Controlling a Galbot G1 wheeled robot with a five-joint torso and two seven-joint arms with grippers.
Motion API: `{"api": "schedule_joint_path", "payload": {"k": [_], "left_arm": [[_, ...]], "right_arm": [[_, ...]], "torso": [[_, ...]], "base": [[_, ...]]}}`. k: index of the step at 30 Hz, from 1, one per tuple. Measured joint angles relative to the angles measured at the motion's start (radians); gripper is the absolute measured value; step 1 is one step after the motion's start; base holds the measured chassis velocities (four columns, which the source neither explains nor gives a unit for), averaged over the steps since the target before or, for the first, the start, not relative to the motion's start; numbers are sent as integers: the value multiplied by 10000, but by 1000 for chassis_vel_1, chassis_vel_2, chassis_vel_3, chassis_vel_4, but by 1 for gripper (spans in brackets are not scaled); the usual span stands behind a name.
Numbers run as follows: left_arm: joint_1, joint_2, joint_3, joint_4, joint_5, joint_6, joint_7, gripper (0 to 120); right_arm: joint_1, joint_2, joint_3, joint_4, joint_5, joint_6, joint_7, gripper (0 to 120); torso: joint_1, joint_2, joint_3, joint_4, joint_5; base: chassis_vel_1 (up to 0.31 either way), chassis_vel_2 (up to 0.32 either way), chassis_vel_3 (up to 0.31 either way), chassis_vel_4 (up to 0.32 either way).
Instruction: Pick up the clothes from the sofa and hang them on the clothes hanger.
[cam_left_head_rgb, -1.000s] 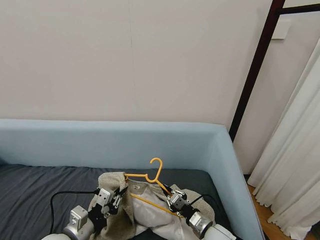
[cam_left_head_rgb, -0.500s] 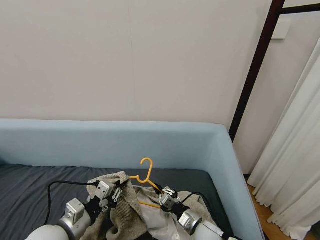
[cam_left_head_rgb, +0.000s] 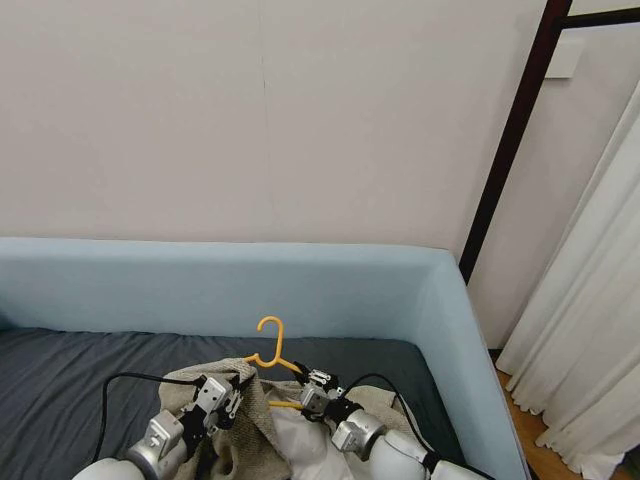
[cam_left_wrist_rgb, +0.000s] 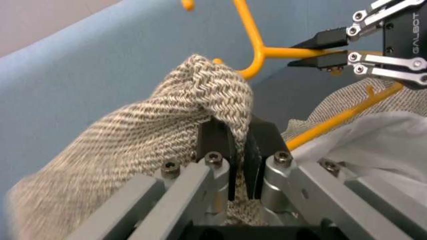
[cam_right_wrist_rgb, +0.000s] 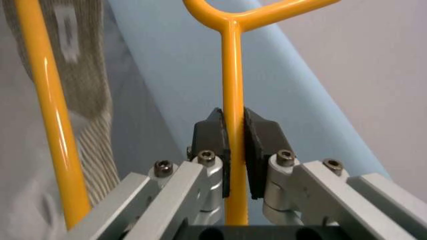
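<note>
Above blue sofa (cam_left_head_rgb: 300, 280), left end effector (cam_left_wrist_rgb: 233, 145) tight on knit garment (cam_left_wrist_rgb: 133, 145), right end effector (cam_right_wrist_rgb: 233, 131) tight on orange hanger (cam_right_wrist_rgb: 231, 65)

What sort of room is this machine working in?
Probably a home living room: a light-blue sofa, a white curtain, a dark clothes rack. Over its seat, the left gripper clamps a knitted garment, the right gripper a yellow hanger.
</note>
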Motion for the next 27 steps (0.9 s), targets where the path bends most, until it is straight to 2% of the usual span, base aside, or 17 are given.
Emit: {"api": "schedule_joint_path", "payload": {"k": [2, 6, 9, 11, 12, 13, 15, 17, 21, 27], "left_arm": [[-206, -31, 178, 31, 11, 11, -14, 3], [-2077, -314, 1370, 334, -105, 134, -193, 3], [-2786, -422, 1804, 480, -261, 218, -274, 3], [-3494, -491, 2386, 553, -481, 311, -344, 3], [-4070, -542, 2965, 561, -687, 413, -367, 3], [-4070, -542, 2965, 561, -687, 413, -367, 3], [-4740, -623, 3811, 564, -841, 526, -398, 3], [-4985, -734, 4293, 512, -874, 629, -403, 3], [-4957, -834, 4546, 355, -830, 697, -401, 3], [-3986, -903, 4510, -35, -253, 554, -6, 3]], "right_arm": [[7, -23, 16, -72, -33, -130, 34, 5], [57, -167, 25, -281, -443, -242, -8, 5], [47, -204, 4, -250, -578, -222, -43, 5], [4, -199, 3, -247, -616, -215, -46, 5], [-18, -185, 7, -241, -584, -220, -44, 5], [-18, -185, 7, -241, -584, -220, -44, 5], [-13, -170, 14, -175, -428, -285, -31, 5], [27, -152, 64, -37, -188, -484, 2, 5], [56, -147, 184, 126, 91, -737, 52, 5], [83, -209, 346, 152, 85, -846, 135, 5]], "torso": [[0, 0, 0, 0, 0], [0, 0, 0, 0, 1], [1, 0, 1, -1, 1], [0, 0, 1, -1, 2], [0, -1, 1, -1, 2], [0, -1, 1, -1, 2], [1, 0, 1, -2, 3], [1, 0, 1, 1, 1], [0, 0, 1, 1, 2], [1, 0, 0, 2, 1]], "base": [[0, 0, 0, 0], [0, 0, 0, 0], [0, 0, 0, 0], [0, 0, 0, 0], [0, 0, 0, 0], [0, 0, 0, 0], [0, 0, 0, 0], [0, 0, 0, 0], [0, 0, 0, 0], [0, 0, 0, 0]]}}
